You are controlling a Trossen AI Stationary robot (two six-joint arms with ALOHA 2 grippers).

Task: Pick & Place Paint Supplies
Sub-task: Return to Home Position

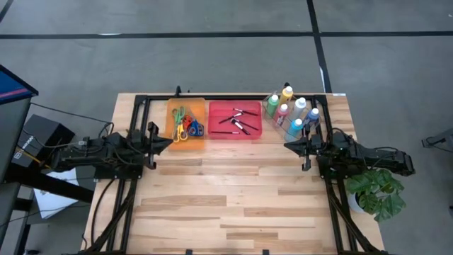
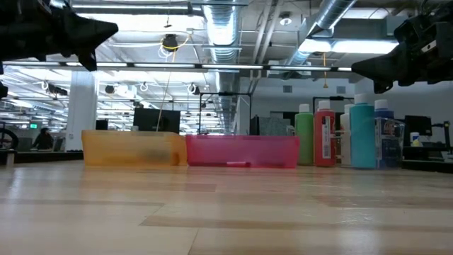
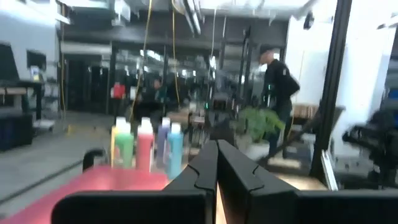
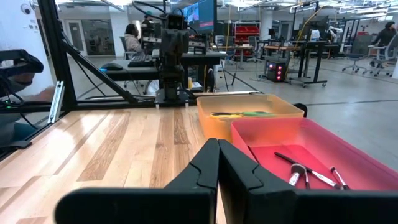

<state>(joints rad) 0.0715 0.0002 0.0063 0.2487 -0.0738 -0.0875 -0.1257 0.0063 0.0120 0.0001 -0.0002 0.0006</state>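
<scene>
Right gripper (image 4: pixel 218 143), left gripper (image 3: pixel 217 144) both pinched closed, empty; I'm homing left arm, right holding still beside bottles (image 1: pixel 284 113).

This is looking like a robotics lab in an open industrial hall. Silver ducts (image 2: pixel 226 32) are running under the bare ceiling, and tape lines (image 1: pixel 212 34) are crossing the grey concrete floor (image 1: pixel 212 64). A person (image 4: pixel 132 38) is sitting below a monitor (image 4: pixel 202 11). A left arm (image 1: pixel 106 150) and a right arm (image 1: pixel 361 157) are flanking a wooden table (image 1: pixel 233 205).
</scene>
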